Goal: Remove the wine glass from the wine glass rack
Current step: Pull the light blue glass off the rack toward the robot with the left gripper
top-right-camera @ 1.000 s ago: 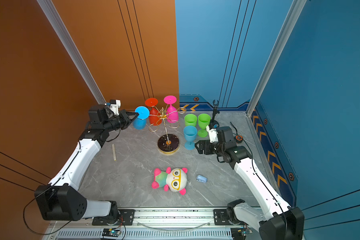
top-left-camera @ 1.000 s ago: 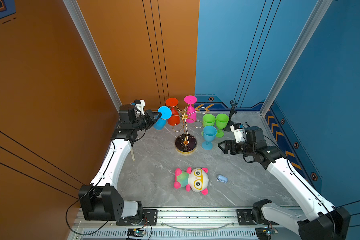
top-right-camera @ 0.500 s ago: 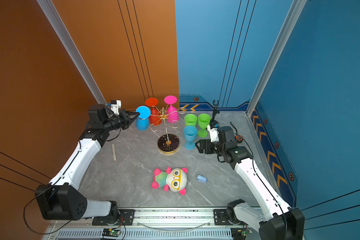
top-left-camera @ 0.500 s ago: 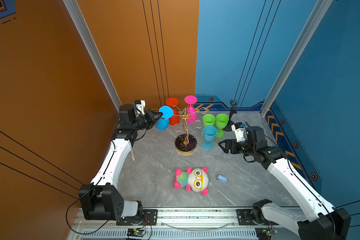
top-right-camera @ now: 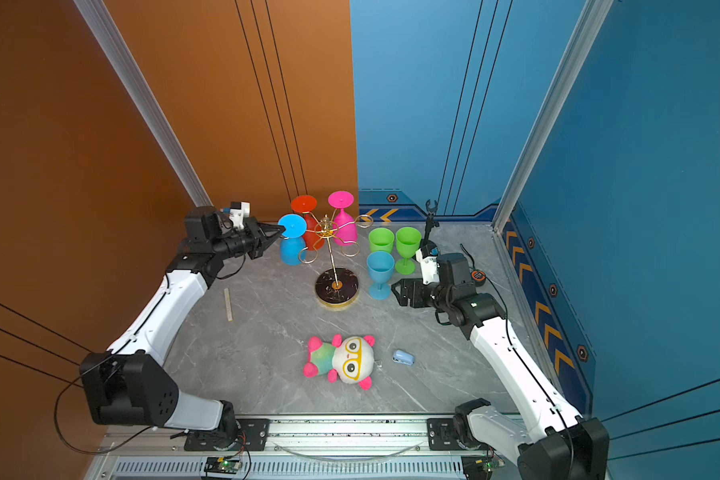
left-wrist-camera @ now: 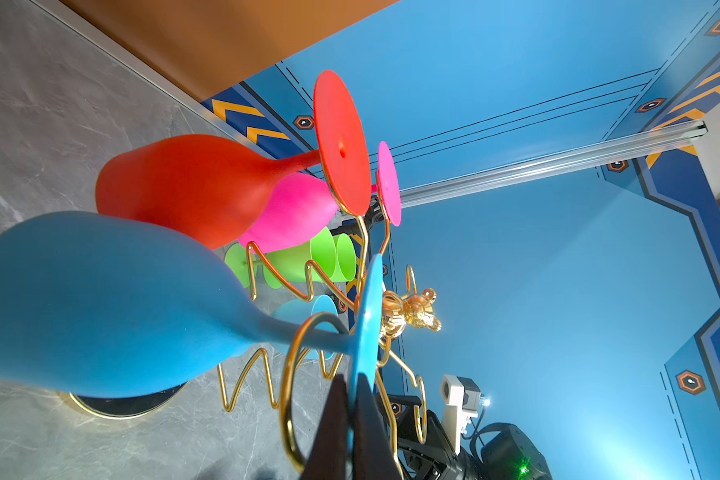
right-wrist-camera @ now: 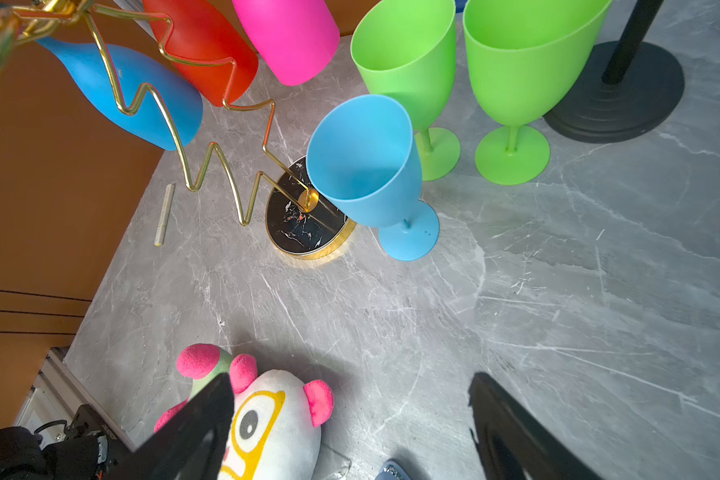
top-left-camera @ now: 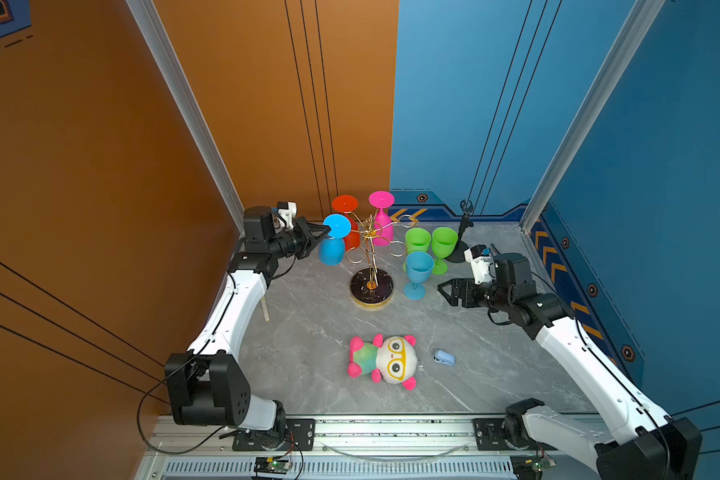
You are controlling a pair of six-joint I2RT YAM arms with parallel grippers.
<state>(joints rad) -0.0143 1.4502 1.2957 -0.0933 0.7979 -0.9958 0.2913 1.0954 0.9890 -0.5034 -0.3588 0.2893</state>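
The gold wire wine glass rack (top-left-camera: 371, 286) (top-right-camera: 336, 286) stands on its round black base at the back middle. Three wine glasses hang upside down from it: blue (top-left-camera: 332, 247) (left-wrist-camera: 100, 303), red (top-left-camera: 345, 204) and pink (top-left-camera: 381, 200). My left gripper (top-left-camera: 327, 229) (top-right-camera: 281, 233) (left-wrist-camera: 352, 386) is shut on the edge of the blue glass's foot disc; the stem still passes through a gold loop (left-wrist-camera: 292, 374). My right gripper (top-left-camera: 443, 291) (top-right-camera: 395, 291) (right-wrist-camera: 350, 386) hangs open and empty just right of the standing blue glass.
A blue glass (top-left-camera: 418, 270) and two green glasses (top-left-camera: 417, 241) (top-left-camera: 444, 241) stand upright right of the rack. A small black stand (top-left-camera: 460, 249) is behind them. A plush panda (top-left-camera: 385, 361), a small blue object (top-left-camera: 444, 356) and a pale stick (top-left-camera: 265, 307) lie on the grey table.
My left gripper and the blue glass's foot have shifted slightly to the right, toward the rack's pole. The right arm has barely moved.
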